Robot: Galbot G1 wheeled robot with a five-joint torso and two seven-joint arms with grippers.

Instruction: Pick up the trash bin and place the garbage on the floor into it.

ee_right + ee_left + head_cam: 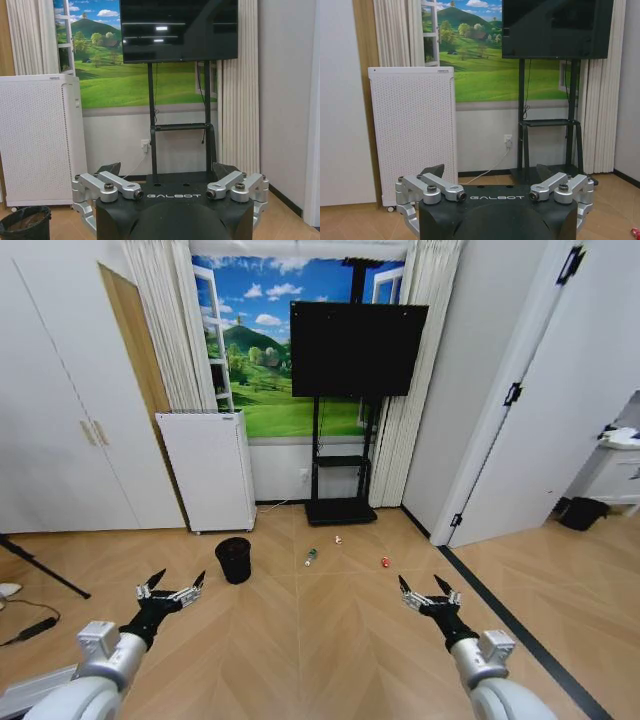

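Note:
The trash bin point(233, 560), a small black mesh basket, stands upright on the parquet floor point(300, 640) in front of the white appliance. In the right wrist view the trash bin point(25, 223) sits low at the edge. To its right lie the garbage pieces: a green bottle point(311, 557), a red can point(385, 562) and a small red-and-white scrap point(338, 538) farther back. My left gripper point(178, 579) is open, short of the bin and slightly left of it. My right gripper point(420, 582) is open just short of the can. Both hold nothing.
A white appliance point(210, 470) stands against the wall behind the bin. A TV point(357, 335) on a black stand has its base point(341, 511) behind the litter. A tripod leg point(40, 570) and a cable lie at far left. A dark floor strip point(510, 615) runs at right.

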